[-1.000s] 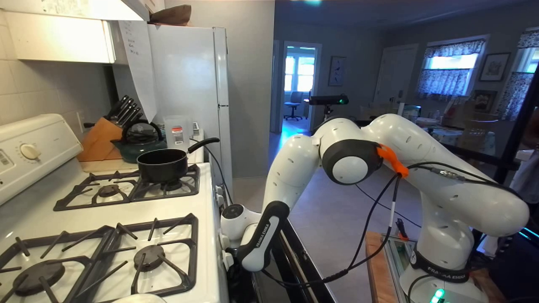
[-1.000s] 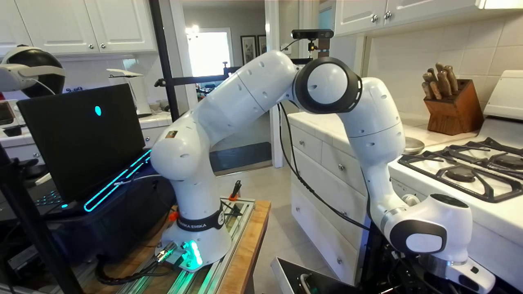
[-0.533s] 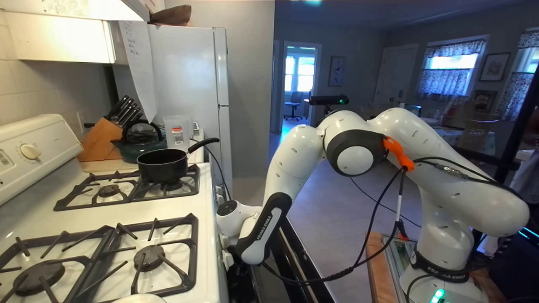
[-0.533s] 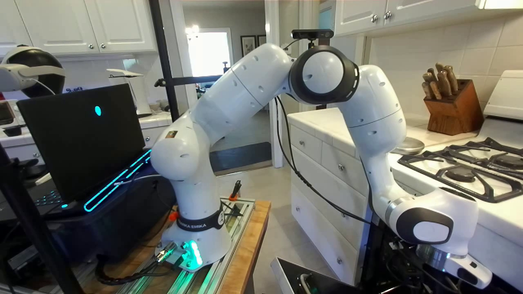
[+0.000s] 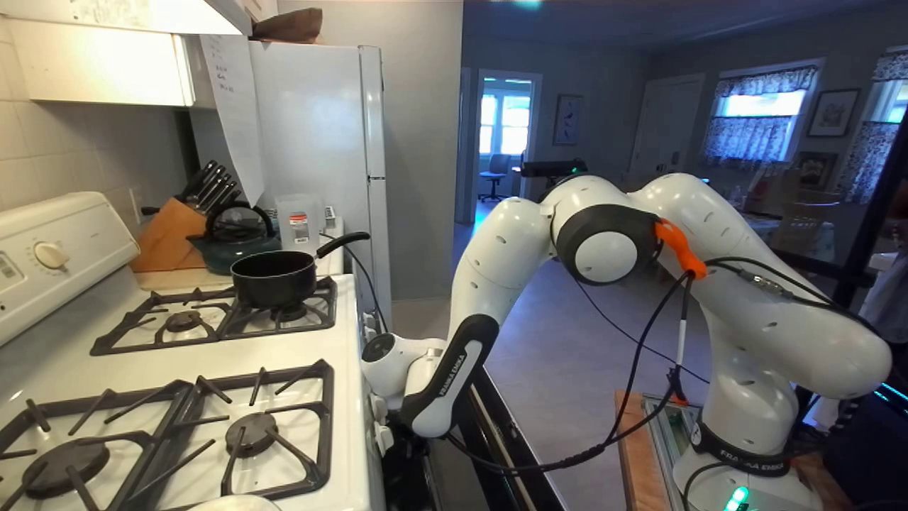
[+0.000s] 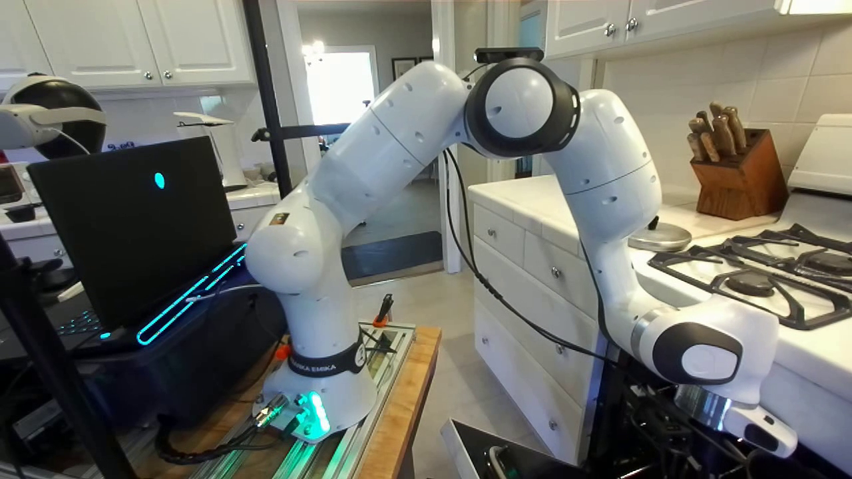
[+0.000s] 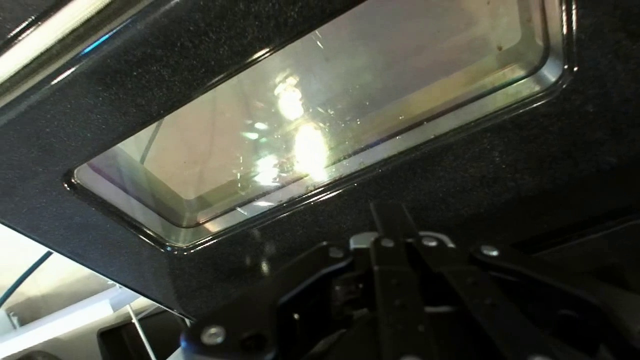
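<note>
Black, bolted-link gripper [image 7: 392, 212] sat closed beneath an arched, glossy white arm [image 6: 419, 110]

Its slim black fingers [image 7: 390, 222] met at the tips. Just above the gripper, the rounded white wrist [image 6: 715, 352] was bent. Higher still stood the round, black-ringed elbow [image 5: 606, 255]. The upper section sloped down from there, away from the gripper, towards the white base [image 6: 319, 396].

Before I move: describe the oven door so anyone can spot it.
Find the white gas stove. Low on its front, the open oven door juts outward. Unlike the white drawers alongside, it is black with a wide glass window.
</note>
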`<state>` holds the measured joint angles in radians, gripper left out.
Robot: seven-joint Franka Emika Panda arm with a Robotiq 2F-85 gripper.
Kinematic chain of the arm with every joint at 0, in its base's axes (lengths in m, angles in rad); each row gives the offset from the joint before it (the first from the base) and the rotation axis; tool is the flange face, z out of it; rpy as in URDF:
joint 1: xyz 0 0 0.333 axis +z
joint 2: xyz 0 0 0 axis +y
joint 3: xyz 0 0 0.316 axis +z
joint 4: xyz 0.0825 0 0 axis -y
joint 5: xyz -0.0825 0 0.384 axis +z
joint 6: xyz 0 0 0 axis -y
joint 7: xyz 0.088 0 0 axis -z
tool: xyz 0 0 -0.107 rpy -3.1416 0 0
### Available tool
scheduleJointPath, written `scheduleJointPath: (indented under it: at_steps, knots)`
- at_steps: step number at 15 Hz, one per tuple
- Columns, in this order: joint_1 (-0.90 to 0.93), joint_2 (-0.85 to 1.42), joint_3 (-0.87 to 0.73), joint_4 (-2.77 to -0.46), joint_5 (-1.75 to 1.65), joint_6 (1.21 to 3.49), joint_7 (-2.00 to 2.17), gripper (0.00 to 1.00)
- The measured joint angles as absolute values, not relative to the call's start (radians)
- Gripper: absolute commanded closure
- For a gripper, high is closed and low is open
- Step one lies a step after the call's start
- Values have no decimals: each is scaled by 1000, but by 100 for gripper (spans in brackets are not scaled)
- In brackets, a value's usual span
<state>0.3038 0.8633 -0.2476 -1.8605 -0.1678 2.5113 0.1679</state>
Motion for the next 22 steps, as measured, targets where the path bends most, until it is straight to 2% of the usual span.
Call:
scheduleJointPath:
  at_steps: [5, 12, 22]
  knots:
    - [308, 829, -247, -1914, -220, 2525, 195, 100]
    - [337, 739, -257, -2098, -246, 2715, 265, 100]
    - [472, 578, -418, -2363, -269, 2998, 294, 100]
